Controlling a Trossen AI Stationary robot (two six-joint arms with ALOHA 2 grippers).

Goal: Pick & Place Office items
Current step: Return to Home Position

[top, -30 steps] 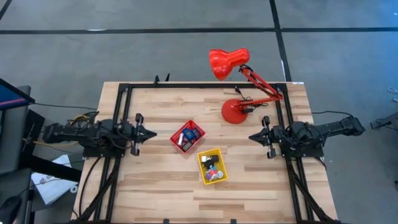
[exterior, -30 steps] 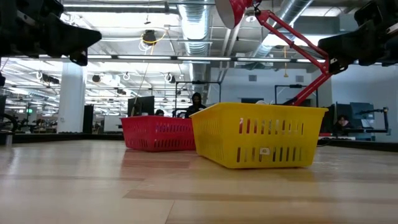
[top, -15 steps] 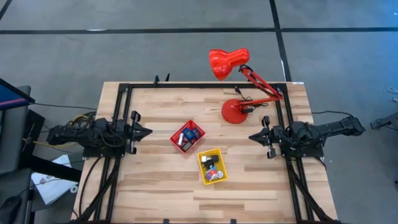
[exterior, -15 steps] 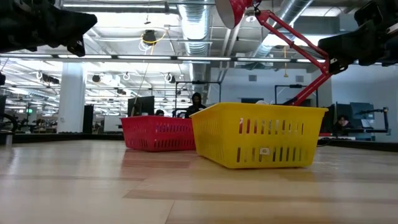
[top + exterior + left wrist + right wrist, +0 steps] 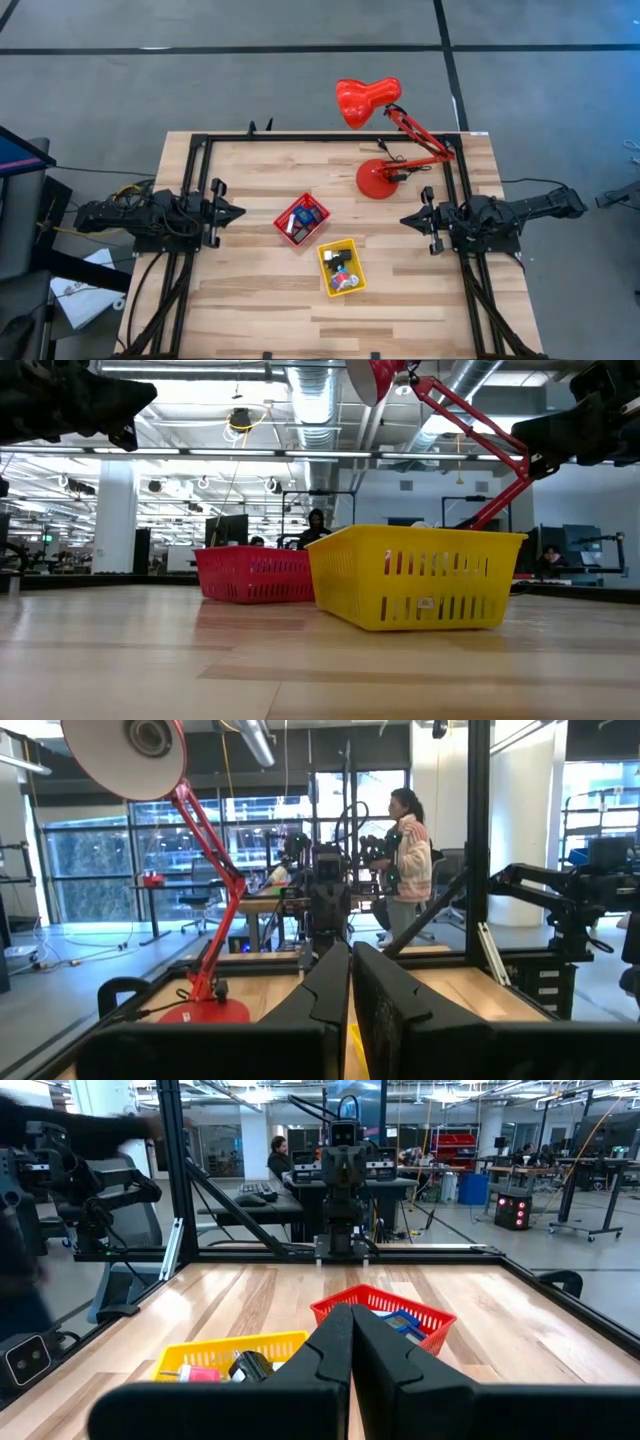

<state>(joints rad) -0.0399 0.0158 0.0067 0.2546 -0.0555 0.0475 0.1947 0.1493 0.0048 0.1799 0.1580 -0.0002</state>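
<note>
The high camera is looking straight down on the whole table (image 5: 250,300), while the low one is sitting at tabletop level, near the yellow basket (image 5: 415,590) at frame centre. Both are sharing that basket. The wrist cameras are facing each other across the table.

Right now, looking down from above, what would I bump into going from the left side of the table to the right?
Left gripper → red basket → yellow basket → right gripper.
</note>
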